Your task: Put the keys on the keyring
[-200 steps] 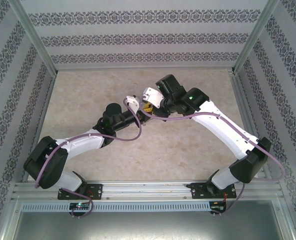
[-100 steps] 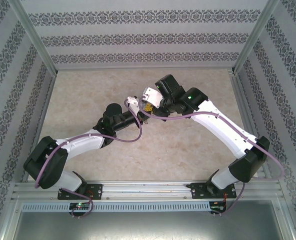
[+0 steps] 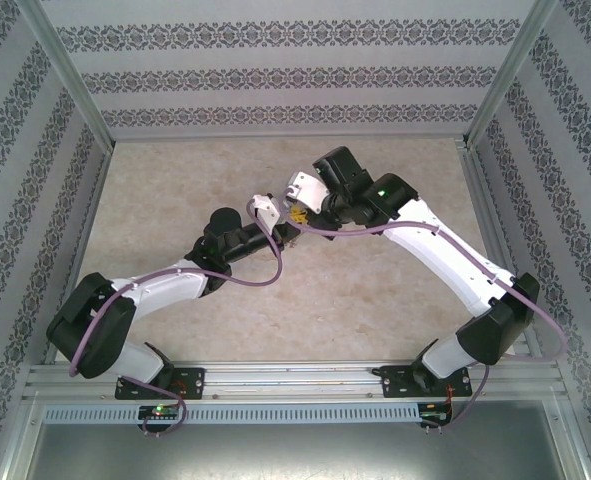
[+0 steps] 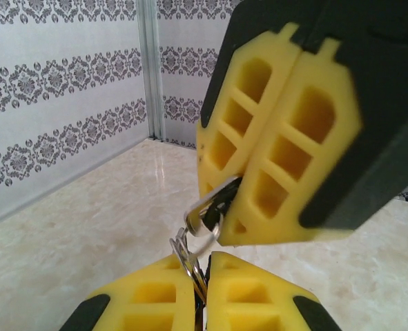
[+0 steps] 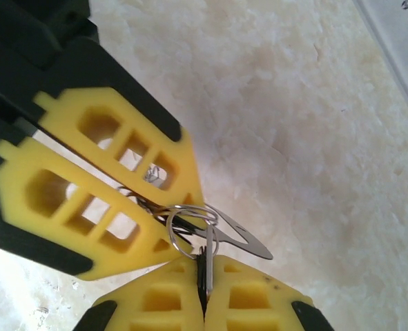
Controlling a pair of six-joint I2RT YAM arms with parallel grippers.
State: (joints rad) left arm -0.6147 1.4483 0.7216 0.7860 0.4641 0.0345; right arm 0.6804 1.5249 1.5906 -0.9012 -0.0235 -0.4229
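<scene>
Top external, left claw (image 3: 283, 224) and right claw (image 3: 295, 213) pinching keyring (image 5: 241, 240), table (image 3: 175, 180) open around

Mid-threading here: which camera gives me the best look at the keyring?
Right wrist. The keyring shows sharply there, its flat grey loop and wire rings against the pale table, held between the left gripper and right gripper. Left wrist shows a silvery ring, partly hidden by fingers. Top external: too small to make out.

Left end effector (image 4: 205, 262) meets right end effector (image 5: 205, 262) tip-to-tip; surrounding tabletop (image 3: 175, 190) open.
</scene>
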